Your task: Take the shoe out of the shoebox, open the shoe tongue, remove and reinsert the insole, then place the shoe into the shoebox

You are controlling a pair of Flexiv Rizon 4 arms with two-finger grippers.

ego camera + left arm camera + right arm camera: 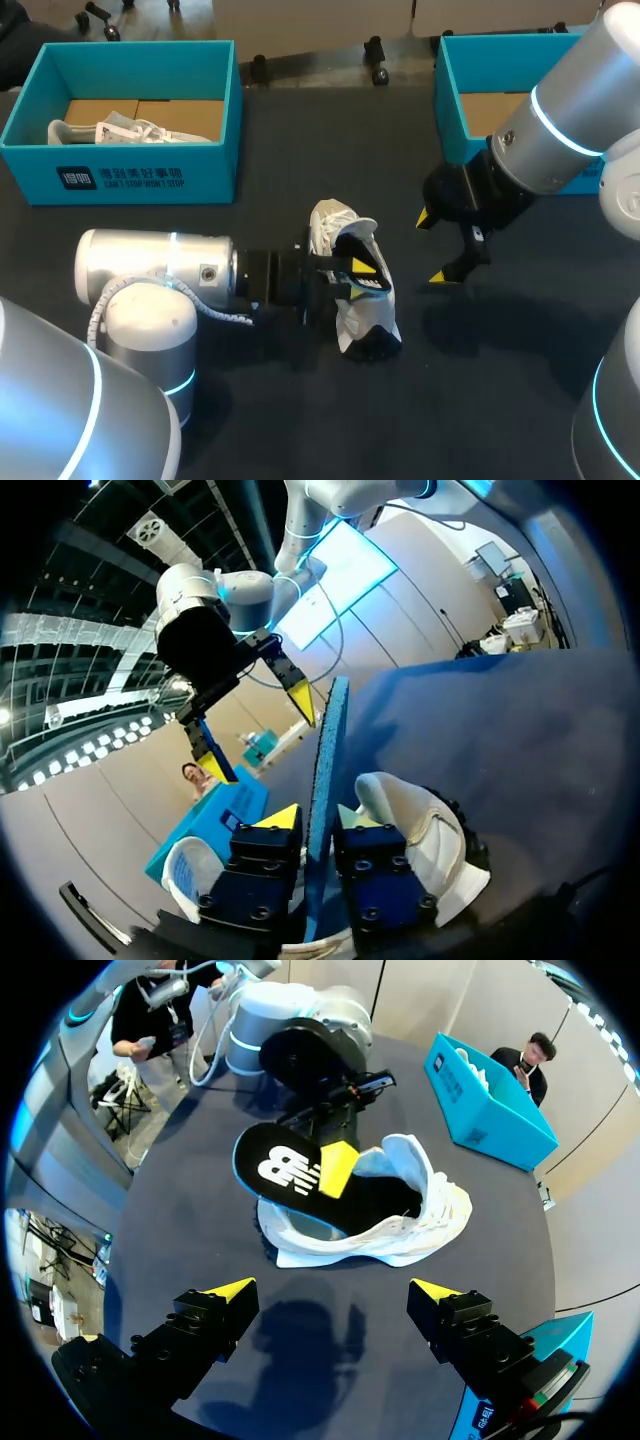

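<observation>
A white shoe point(362, 312) lies on the dark table at mid-table, its opening facing my right arm. My left gripper point(350, 270) is over the shoe and shut on a black insole point(285, 1168) with a teal edge, which stands partly out of the shoe point(410, 1222). In the left wrist view the insole point(324, 770) runs edge-on between the yellow fingertips point(282, 817), with the shoe point(430, 830) beneath them. My right gripper point(440, 248) hangs open above the table to the right of the shoe, with nothing between its fingers point(228, 1291).
A teal shoebox point(120, 170) at the back left holds another white shoe point(110, 130). A second teal shoebox point(470, 100) stands at the back right, partly behind my right arm.
</observation>
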